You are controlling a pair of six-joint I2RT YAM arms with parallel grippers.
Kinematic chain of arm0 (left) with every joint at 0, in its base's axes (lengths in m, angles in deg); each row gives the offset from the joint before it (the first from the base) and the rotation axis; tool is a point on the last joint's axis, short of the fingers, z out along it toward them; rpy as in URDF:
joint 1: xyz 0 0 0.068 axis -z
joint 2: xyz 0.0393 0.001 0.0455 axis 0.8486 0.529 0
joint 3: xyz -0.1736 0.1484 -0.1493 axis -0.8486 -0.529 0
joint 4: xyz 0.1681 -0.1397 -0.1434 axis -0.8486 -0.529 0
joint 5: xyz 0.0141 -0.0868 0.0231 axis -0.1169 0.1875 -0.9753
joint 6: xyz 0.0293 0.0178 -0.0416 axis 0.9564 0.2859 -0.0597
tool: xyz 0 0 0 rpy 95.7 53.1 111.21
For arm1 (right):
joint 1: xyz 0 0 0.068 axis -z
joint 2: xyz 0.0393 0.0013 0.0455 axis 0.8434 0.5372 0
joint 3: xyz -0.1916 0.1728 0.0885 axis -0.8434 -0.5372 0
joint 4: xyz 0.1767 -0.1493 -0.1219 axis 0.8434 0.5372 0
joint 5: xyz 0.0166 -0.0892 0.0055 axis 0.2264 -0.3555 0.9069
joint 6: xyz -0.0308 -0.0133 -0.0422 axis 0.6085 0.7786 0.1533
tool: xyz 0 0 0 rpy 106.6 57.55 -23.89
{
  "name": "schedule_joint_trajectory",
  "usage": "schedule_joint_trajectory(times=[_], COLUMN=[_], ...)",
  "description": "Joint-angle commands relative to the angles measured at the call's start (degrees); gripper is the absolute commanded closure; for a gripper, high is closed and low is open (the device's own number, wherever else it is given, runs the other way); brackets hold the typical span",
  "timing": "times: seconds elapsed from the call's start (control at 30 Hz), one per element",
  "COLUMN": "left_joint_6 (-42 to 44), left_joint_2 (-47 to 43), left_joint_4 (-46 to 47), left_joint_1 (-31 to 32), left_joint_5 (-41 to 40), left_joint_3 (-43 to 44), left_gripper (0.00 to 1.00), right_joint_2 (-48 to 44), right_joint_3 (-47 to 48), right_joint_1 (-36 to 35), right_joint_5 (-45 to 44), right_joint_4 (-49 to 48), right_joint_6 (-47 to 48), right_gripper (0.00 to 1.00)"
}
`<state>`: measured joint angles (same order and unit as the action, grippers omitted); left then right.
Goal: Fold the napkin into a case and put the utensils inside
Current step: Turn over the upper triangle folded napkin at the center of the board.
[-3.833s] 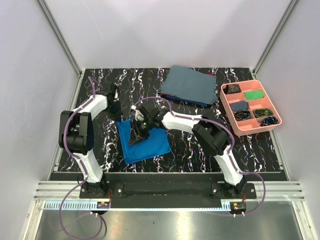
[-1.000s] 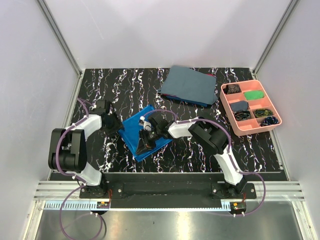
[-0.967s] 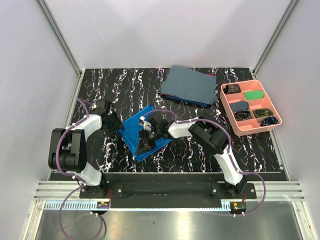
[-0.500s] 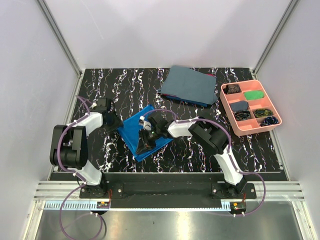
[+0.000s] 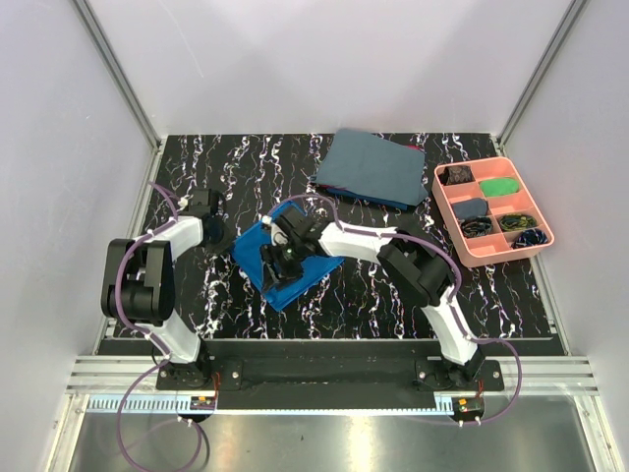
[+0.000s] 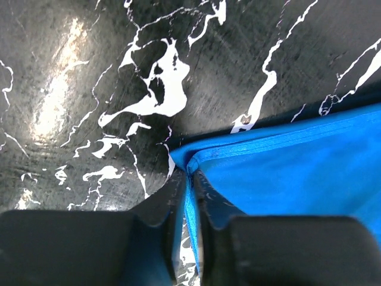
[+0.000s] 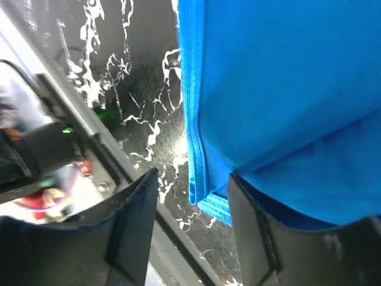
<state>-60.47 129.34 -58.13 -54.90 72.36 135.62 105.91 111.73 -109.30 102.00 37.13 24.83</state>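
While the folded napkin (image 5: 314,270) lies left of centre on the marbled surface (image 5: 197,167), I see my left claw (image 6: 189,179) clamped on its left corner and my right claw (image 7: 191,179) apart over a hemmed edge.

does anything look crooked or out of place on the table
The napkin lies folded but skewed, at an angle to the table edges, its layers not lined up. The left hand pinches one corner. Nothing looks spilled or damaged.
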Motion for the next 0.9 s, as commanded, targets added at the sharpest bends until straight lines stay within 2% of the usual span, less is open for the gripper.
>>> schedule_joint_trajectory(times=[0.0, 0.13, 0.37, 0.6, 0.87], left_joint_6=[0.33, 0.59, 0.42, -0.9, -1.69], left_joint_2=[0.98, 1.06, 1.41, 1.59, 2.03], left_joint_4=[2.09, 2.35, 1.74, 1.91, 2.18], left_joint_1=[0.27, 0.27, 0.27, 0.09, -0.87], left_joint_5=[-1.1, 0.22, 1.63, 3.3, 6.19], left_joint_3=[-1.71, -1.54, -1.09, -0.92, -0.48], left_gripper=[0.91, 0.99, 1.0, 1.0, 1.0], right_joint_2=[-3.41, -0.52, 0.81, 3.35, 6.96], right_joint_3=[7.31, 11.26, 15.66, 16.72, 16.81], right_joint_1=[-3.83, -6.56, -11.4, -12.54, -13.16], right_joint_5=[-13.25, -19.95, -31.82, -32.71, -36.39], right_joint_4=[14.33, 19.44, 22.26, 21.83, 20.77], right_joint_6=[11.55, 17.97, 19.47, 19.82, 20.35], right_gripper=[0.39, 0.35, 0.37, 0.45, 0.48])
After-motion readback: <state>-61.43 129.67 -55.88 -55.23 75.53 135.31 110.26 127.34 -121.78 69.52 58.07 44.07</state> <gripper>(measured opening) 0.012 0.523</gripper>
